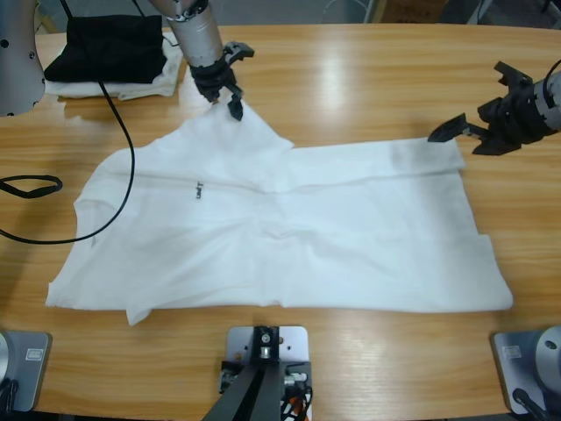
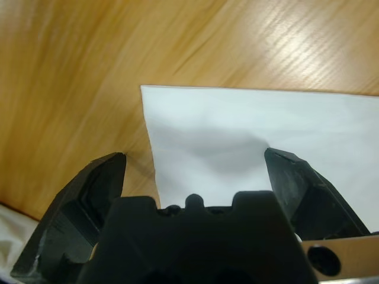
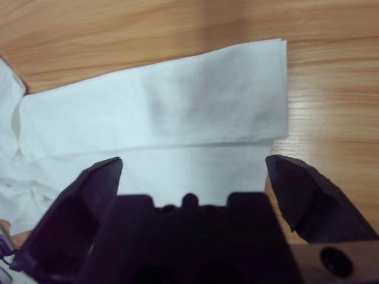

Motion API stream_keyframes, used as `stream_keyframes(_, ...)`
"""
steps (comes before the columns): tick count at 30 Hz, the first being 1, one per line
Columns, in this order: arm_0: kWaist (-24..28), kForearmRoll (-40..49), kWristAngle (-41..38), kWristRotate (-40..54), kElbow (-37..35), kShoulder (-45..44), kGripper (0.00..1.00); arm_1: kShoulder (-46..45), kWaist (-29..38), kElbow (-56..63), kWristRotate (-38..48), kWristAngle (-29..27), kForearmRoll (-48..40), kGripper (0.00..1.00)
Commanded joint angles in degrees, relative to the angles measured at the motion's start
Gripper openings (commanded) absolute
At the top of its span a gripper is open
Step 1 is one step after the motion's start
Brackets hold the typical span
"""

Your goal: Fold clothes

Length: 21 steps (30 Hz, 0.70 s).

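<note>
The long wooden table [image 1: 351,70] carries a white T-shirt [image 1: 280,241] spread flat across its middle, a tiny dark logo [image 1: 198,188] on the chest. Beyond the shirt's upper left corner lies a black folded garment [image 1: 110,44] stacked on a folded white cloth [image 1: 131,88] (only its edges show). A black cable [image 1: 53,206] loops over the wood just left of the shirt.

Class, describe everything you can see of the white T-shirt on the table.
The large plain white thin-cotton T-shirt lies spread and wrinkled on the wooden table, tiny dark logo facing up. Its far edge is folded over into a band. One sleeve corner reaches the open left gripper; the open right gripper hovers beside another corner.
</note>
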Motion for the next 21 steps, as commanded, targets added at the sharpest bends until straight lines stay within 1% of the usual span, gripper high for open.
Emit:
stream_keyframes(1,-1.79,3.5,1.59,-0.7,0.67,4.76,0.796,1.55,-1.55,1.68,-0.61,0.5,-0.69,1.0)
stream_keyframes(2,-2.2,3.61,2.61,-1.23,0.69,4.8,0.581,1.48,-1.57,1.68,-0.61,0.43,-0.69,1.0)
stream_keyframes(3,-2.53,3.62,3.31,-1.67,0.72,4.8,0.433,1.34,-1.64,1.73,-0.61,0.41,-0.69,1.0)
stream_keyframes(4,-2.74,3.62,4.05,-2.23,0.79,4.8,0.381,1.16,-1.64,1.79,-0.64,0.34,-0.69,1.0)
stream_keyframes(6,-3.02,3.61,4.98,-3.27,0.79,4.88,0.358,0.81,-1.71,1.96,-0.61,0.27,-0.67,1.0)
stream_keyframes(7,-3.15,3.61,5.21,-3.3,0.79,4.88,0.263,0.76,-1.8,2.03,-0.61,0.23,-0.69,1.0)
stream_keyframes(8,-3.25,3.57,5.45,-3.34,0.79,4.88,0.189,0.76,-1.94,2.03,-0.62,0.23,-0.69,1.0)
stream_keyframes(9,-3.29,3.59,5.56,-3.39,0.79,4.88,0.134,0.76,-2.1,2.03,-0.62,0.23,-0.69,1.0)
stream_keyframes(14,-3.53,3.66,5.59,-3.27,0.83,4.83,0.127,0.95,-2.61,2.12,-0.62,0.23,-0.69,1.0)
stream_keyframes(19,-3.81,4.19,6.28,-0.77,0.79,4.67,0.129,1.48,-2.61,2.26,-0.64,0.29,-0.87,1.0)
stream_keyframes(20,-3.8,4.24,6.35,-0.58,0.7,4.5,0.095,1.73,-2.61,2.37,-0.64,0.38,-0.95,1.0)
stream_keyframes(21,-3.57,4.19,6.26,-0.93,0.51,4.25,0.004,1.88,-2.61,2.42,-0.64,0.48,-0.99,1.0)
